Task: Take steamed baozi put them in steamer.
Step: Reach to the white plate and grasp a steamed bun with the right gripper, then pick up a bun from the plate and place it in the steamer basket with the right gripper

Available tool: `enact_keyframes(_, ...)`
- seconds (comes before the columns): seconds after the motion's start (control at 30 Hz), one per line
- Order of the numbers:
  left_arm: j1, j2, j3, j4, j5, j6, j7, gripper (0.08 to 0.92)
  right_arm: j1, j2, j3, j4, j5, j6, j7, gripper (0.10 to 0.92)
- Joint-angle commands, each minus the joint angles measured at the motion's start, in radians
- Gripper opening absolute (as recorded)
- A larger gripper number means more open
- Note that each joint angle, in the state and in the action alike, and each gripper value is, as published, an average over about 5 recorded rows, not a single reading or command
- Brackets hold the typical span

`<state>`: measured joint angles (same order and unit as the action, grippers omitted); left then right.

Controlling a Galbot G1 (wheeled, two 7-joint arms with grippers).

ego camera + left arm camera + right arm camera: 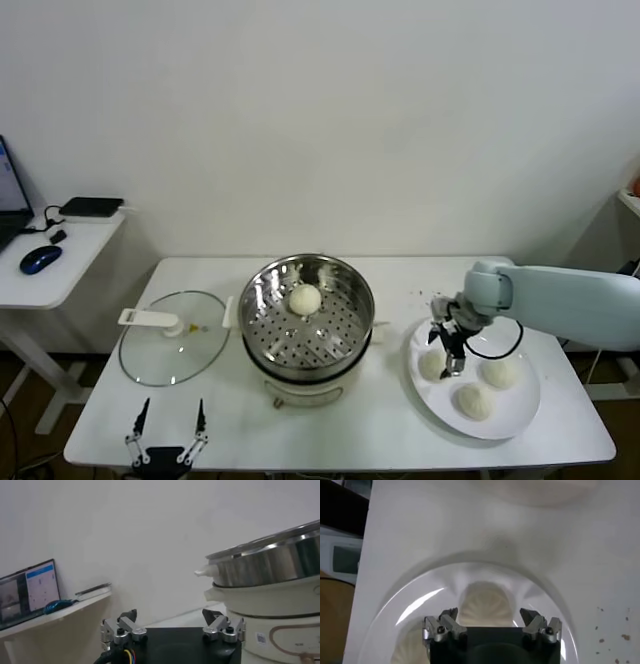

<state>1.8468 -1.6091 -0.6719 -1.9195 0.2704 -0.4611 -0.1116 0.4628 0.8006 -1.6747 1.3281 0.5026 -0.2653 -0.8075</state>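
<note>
The shiny steel steamer (307, 312) sits on its white pot base at the table's middle, with one cream-white baozi (305, 299) inside on the far side. Three more baozi lie on the white plate (520, 418) at the right: one on the left (430, 367), one on the right (500, 374), one at the front (473, 402). My right gripper (448, 352) is open, hovering just over the left one. In the right wrist view that baozi (485, 602) lies between the spread fingers of the gripper (490, 617). My left gripper (168, 425) is open and parked at the table's front edge.
A glass lid with a white handle (172, 338) lies left of the steamer. A side desk with a mouse (40, 259) stands at far left. The left wrist view shows the steamer's side (272, 565), the pot base (280, 607) and a laptop (30, 591).
</note>
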Motion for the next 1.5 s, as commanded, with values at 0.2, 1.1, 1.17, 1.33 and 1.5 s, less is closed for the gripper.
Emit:
enact_keyframes(0.2,-0.006,-0.002,0.003,0.007,0.0,0.002,0.0,0.823,-0.039,0.012,0.027,-0.023,-0.028,-0.005,0.0,0.787)
enact_keyframes(1.1,0.011,0.001,0.007,-0.038,0.003,0.004,0.005,0.823,0.64,0.013,-0.308,0.299,0.256,0.001,-0.069,0.518)
enact_keyframes(1.17,0.013,0.002,0.008,-0.041,0.003,0.004,0.005,0.823,0.711,0.031,-0.325,0.332,0.329,-0.007,-0.072,0.518)
enact_keyframes(1.33,0.018,0.009,0.012,-0.047,0.006,0.002,0.005,0.823,0.798,0.098,-0.307,0.368,0.467,-0.036,-0.066,0.518)
enact_keyframes(1.5,0.018,0.016,0.019,-0.054,0.013,0.004,0.006,0.823,0.794,0.186,-0.231,0.348,0.56,-0.069,-0.045,0.518)
